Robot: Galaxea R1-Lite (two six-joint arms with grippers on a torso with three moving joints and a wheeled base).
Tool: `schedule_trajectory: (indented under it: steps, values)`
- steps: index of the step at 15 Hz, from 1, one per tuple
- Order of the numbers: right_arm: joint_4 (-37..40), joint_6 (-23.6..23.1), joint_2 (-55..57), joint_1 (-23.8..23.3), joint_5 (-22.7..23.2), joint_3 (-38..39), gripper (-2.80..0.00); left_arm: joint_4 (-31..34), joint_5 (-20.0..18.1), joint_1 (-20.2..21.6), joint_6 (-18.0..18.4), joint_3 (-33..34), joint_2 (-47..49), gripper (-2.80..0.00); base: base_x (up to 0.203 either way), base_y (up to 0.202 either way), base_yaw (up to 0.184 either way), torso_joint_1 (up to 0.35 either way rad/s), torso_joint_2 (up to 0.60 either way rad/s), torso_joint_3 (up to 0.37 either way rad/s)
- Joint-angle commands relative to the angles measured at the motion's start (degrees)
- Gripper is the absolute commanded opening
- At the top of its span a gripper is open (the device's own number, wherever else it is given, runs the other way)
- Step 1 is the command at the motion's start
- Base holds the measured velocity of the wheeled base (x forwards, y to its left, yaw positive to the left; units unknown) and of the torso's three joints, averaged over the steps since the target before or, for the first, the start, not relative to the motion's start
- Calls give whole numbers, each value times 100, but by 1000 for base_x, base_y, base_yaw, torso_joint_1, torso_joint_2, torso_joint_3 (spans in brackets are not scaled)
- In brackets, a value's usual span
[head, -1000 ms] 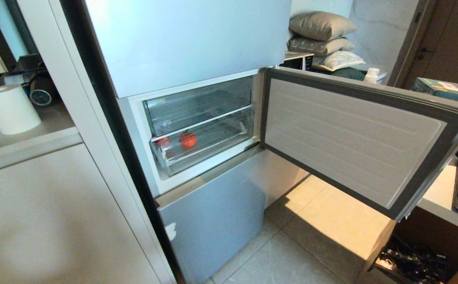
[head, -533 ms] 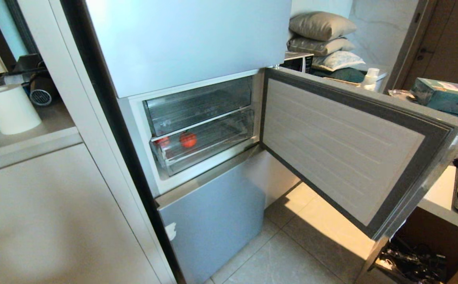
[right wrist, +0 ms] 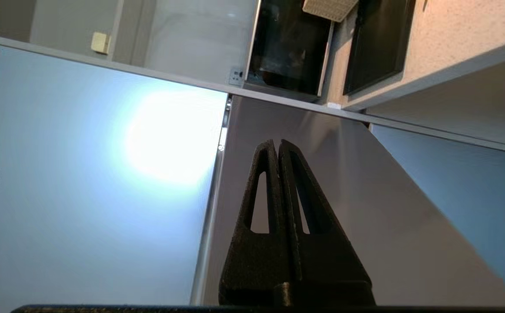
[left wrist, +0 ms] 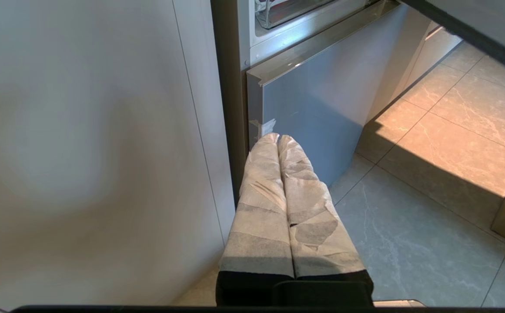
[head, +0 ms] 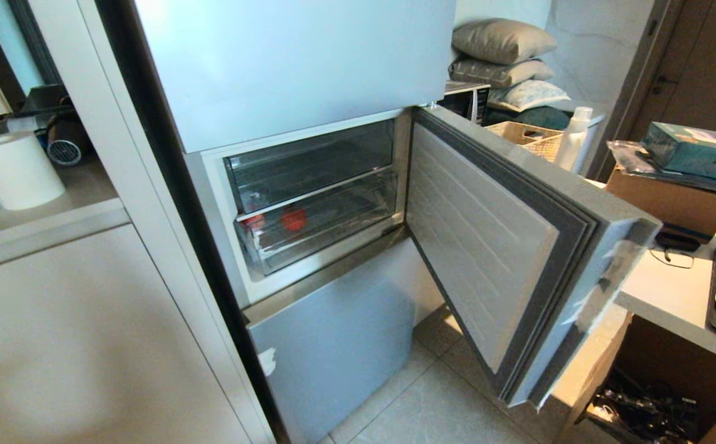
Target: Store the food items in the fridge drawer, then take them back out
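My right claw (right wrist: 277,143) was pressed together, empty, tips against the door's (right wrist: 322,182) outer face. My left claw (left wrist: 277,138) hung closed beside the bottom door (left wrist: 313,100).

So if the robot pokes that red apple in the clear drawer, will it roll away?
Probably a little. The apple looks round, so a push would likely set it rolling. The drawer has a ribbed floor and walls, which should stop it soon. It also looks firm, so it should not squash.
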Motion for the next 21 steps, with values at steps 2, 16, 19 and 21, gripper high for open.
schedule_trajectory:
  steps: [2, 16, 19, 21]
  values:
    - [1471, -611, -125, 1296, -1397, -717, -280, 3, 5, 2, 0, -2, -1, -280, 0, 0, 0, 0, 0, 0]
    - [1630, -3665, 3789, 7224, -5157, -4258, -280, 3, 5, 2, 0, -2, -1, -280, 0, 0, 0, 0, 0, 0]
    - [1635, -4203, 4645, 7648, -5155, -5531, -280, 3, 5, 2, 0, -2, -1, -280, 0, 0, 0, 0, 0, 0]
    - [1642, -4532, 5510, 7834, -5073, -6848, -280, 3, 5, 2, 0, -2, -1, -280, 0, 0, 0, 0, 0, 0]
